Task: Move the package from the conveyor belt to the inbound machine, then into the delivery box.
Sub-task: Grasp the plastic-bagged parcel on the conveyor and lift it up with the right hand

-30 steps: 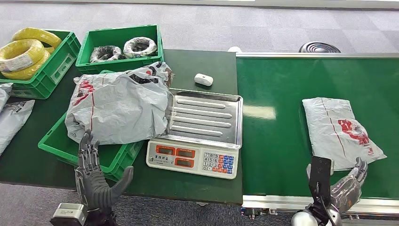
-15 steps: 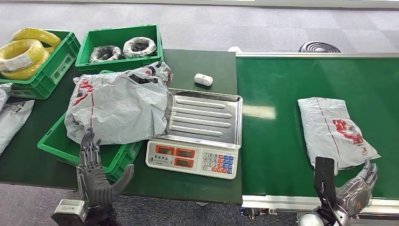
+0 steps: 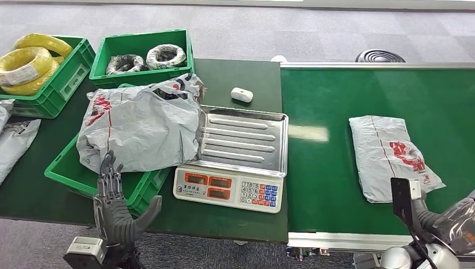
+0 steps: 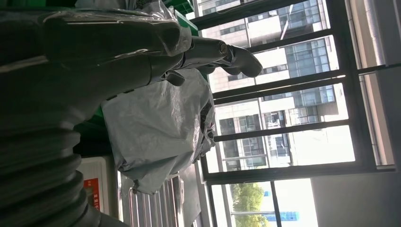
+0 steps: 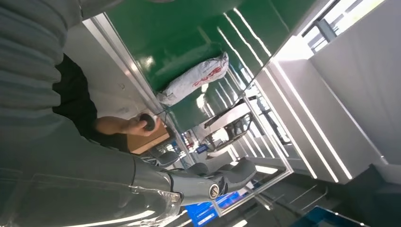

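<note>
A grey package with red print [image 3: 390, 154] lies flat on the green conveyor belt [image 3: 330, 168]; in the right wrist view this package [image 5: 194, 78] lies apart from my fingers [image 5: 222, 177]. My right hand [image 3: 456, 221] is low at the belt's near edge, right of the package, holding nothing, fingers stretched. The scale [image 3: 235, 190] with its steel tray [image 3: 241, 137] stands left of the belt. A green crate [image 3: 67, 168] left of it holds a big grey bag [image 3: 140, 123]. My left hand [image 3: 115, 204] stands in front of the crate, fingers spread, touching nothing.
Two green crates at the back left hold yellow cable coils [image 3: 31, 64] and dark coils [image 3: 145, 56]. A small white device [image 3: 242, 94] lies behind the scale. More grey bags [image 3: 14, 140] lie at the left edge. A person's hand [image 5: 127, 125] holds a small dark object near the belt.
The package has travelled a little to the left on the belt. My right hand has risen and moved a little to the right. The left hand has barely moved.
</note>
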